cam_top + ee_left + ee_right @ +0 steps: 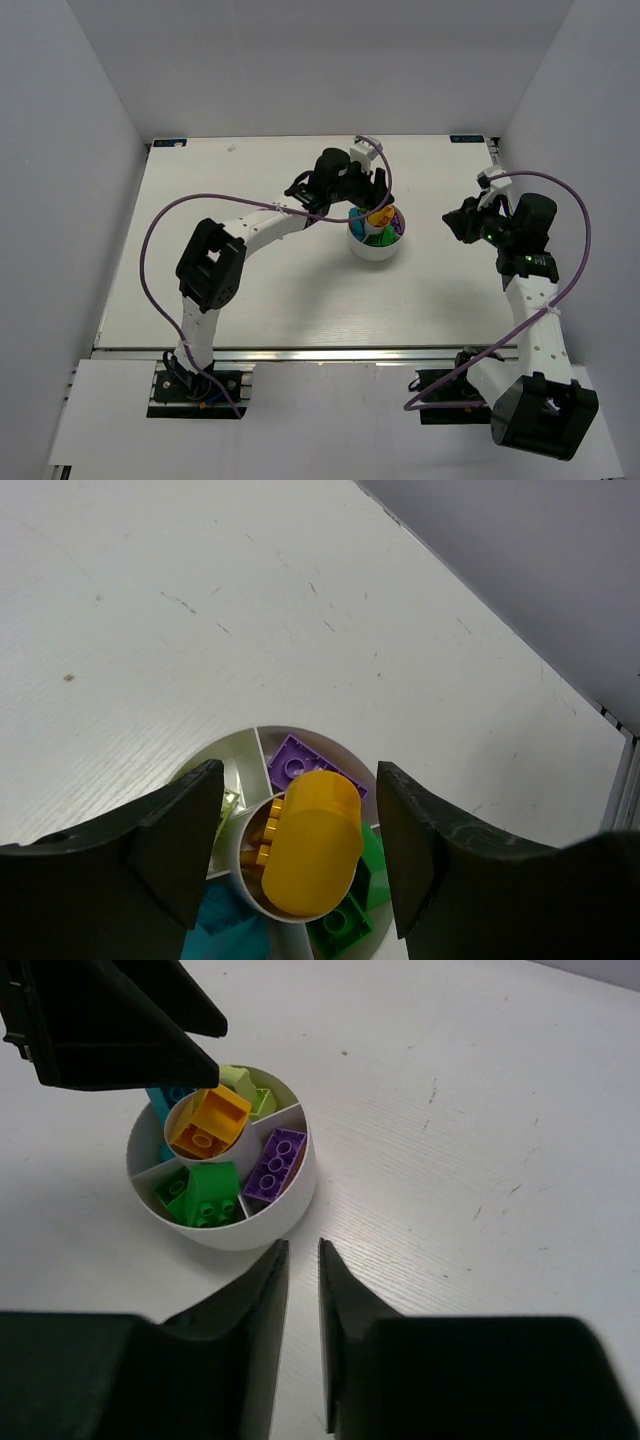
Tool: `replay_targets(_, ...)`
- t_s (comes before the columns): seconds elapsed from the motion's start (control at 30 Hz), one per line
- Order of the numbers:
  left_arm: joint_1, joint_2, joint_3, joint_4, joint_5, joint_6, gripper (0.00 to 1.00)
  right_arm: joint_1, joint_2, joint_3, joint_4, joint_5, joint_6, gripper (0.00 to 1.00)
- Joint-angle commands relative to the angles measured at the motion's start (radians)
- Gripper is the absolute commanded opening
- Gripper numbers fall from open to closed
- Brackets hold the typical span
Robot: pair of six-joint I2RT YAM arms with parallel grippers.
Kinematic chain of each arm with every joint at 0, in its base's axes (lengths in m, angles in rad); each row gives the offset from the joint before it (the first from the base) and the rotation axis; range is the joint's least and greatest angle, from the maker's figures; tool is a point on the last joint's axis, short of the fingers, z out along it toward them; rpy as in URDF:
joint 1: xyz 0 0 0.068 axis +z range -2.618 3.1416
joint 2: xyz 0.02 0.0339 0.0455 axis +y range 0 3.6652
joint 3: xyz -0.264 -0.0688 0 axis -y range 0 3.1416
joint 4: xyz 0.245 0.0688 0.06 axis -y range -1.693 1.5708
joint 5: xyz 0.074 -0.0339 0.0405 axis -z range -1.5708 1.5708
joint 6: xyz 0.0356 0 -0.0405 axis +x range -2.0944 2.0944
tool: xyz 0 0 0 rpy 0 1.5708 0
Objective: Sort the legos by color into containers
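White table (pixel 250 300), one dish (pixel 290 1200), two hands.

The black left gripper (pixel 372 196) hangs over the round white plastic dish (pixel 374 250), blocking it from above; bare white table (pixel 200 180) fills the frame's left.

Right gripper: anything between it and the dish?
No. In the right wrist view, only bare table lies between the right gripper and the white dish; no loose bricks there.
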Motion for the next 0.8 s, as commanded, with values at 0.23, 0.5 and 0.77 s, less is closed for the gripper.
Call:
replay_targets(0.23, 0.028, -0.470, -0.184, -0.043, -0.224, 0.059, 0.59, -0.040, 0.017, -0.009, 0.010, 0.009, -0.028, 0.77)
replay_targets(0.5, 0.028, -0.970, -0.734, -0.146, -0.315, 0.181, 0.74, -0.069, 0.005, -0.015, 0.010, 0.099, 0.007, 0.89)
replay_targets(0.77, 0.007, -1.061, -0.787, -0.215, -0.428, 0.286, 0.98, -0.069, -0.072, -0.122, 0.055, 0.231, 0.059, 0.89)
